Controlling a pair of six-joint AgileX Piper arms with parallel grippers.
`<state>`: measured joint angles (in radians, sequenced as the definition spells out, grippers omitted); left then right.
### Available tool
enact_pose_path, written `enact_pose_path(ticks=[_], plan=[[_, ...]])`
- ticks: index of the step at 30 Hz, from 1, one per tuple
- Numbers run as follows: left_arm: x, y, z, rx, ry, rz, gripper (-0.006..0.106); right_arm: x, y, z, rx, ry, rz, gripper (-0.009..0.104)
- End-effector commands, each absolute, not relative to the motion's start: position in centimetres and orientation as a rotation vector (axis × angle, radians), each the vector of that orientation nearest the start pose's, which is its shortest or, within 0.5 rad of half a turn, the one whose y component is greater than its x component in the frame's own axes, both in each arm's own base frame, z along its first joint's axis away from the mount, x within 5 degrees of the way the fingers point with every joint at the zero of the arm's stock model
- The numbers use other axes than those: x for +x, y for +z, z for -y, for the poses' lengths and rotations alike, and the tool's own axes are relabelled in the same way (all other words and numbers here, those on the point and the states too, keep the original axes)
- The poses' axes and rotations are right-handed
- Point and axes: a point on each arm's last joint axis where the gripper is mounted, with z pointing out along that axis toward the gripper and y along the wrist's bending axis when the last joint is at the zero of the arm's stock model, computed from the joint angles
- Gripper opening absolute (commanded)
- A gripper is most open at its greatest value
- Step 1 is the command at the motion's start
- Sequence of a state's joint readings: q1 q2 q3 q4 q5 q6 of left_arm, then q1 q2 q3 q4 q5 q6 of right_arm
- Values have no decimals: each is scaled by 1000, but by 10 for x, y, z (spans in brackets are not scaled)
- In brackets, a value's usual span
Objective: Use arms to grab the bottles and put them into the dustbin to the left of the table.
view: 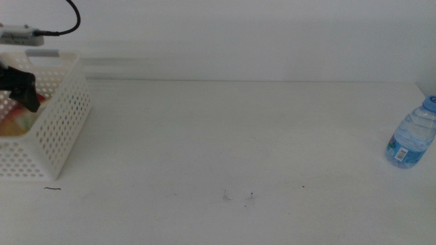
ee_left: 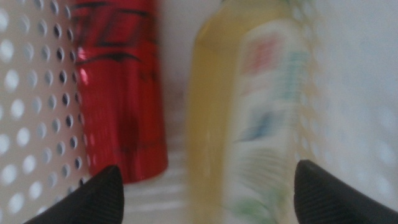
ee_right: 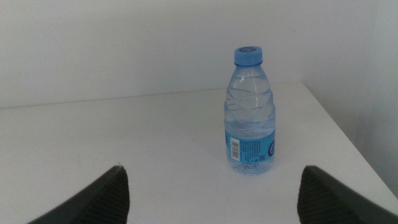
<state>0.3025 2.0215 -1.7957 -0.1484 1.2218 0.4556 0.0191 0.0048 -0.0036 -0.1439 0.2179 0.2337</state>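
The dustbin (view: pixel 60 129), a white perforated basket, stands at the table's (view: pixel 238 136) left edge. My left gripper (view: pixel 24 94) hangs over its opening, jaws open. In the left wrist view the left gripper (ee_left: pixel 208 180) looks down at a red can (ee_left: pixel 121 93) and a blurred yellow bottle (ee_left: pixel 249 118) lying side by side between the basket's holed walls (ee_left: pixel 31 93); neither is held. A clear blue-capped water bottle (view: pixel 412 133) stands upright at the far right. In the right wrist view the right gripper (ee_right: pixel 214 180) is open and faces that bottle (ee_right: pixel 250 112) from a distance.
The table's right edge (ee_right: pixel 348 143) runs close beside the water bottle. A few dark specks (view: pixel 238 197) and a short dark thread (view: pixel 52 188) lie near the front. A black cable (view: pixel 68 20) loops above the left arm's white housing.
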Motion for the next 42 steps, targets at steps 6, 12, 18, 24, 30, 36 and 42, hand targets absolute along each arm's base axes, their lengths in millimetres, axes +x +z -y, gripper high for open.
enact_pose_path(ticks=[6, 12, 18, 24, 30, 36, 42], plan=[[385, 334, -82, 158, -12, -2729, 94, 56, 194, 2, 79, 36, -1689, 92], [325, 386, -26, 300, -96, -2487, 94, 56, 194, 2, 79, 36, -1689, 92], [244, 411, 23, 447, -305, -2265, 94, 56, 194, 2, 79, 36, -1689, 92], [179, 427, 46, 590, -438, -2178, 94, 56, 194, 2, 79, 36, -1689, 92], [134, 448, 58, 671, -553, -2041, 94, 56, 194, 2, 79, 36, -1689, 92], [132, 449, 67, 748, -604, -2039, 94, 56, 194, 2, 79, 36, -1689, 92], [126, 458, 82, 760, -535, -2016, 94, 56, 194, 2, 79, 36, -1689, 92]])
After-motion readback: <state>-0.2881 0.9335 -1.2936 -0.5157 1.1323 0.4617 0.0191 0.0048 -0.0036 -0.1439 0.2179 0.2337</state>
